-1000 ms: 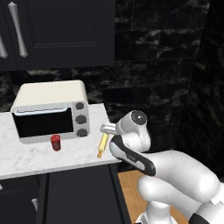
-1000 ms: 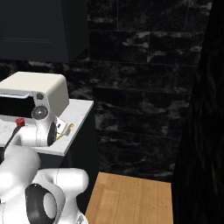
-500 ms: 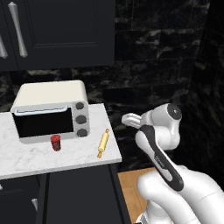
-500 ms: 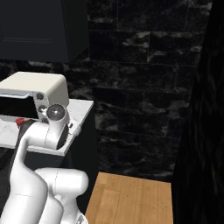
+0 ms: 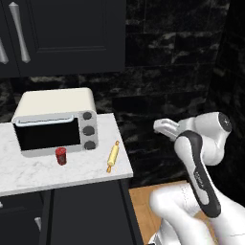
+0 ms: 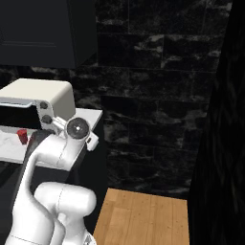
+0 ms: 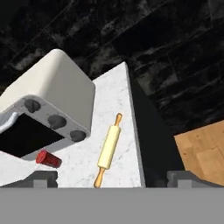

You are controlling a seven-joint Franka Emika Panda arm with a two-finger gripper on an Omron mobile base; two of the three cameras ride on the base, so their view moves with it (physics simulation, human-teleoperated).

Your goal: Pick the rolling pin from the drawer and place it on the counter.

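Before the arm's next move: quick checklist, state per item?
1. rolling pin lying flat on the counter: ok.
2. Pin free of the gripper: ok, the gripper is off to the side, past the counter edge.
3. Pin apart from the toaster oven and the red can: ok.
4. Pin's margin from the counter's right edge: ok, but near it.
5. Fingers open: ok.
6. Drawer closed: cannot tell.

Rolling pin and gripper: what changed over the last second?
The gripper let go of the rolling pin and pulled back, up and to the right, off past the counter edge. The pin now lies free near that edge, where it was set down. Toaster oven and red can stayed put.
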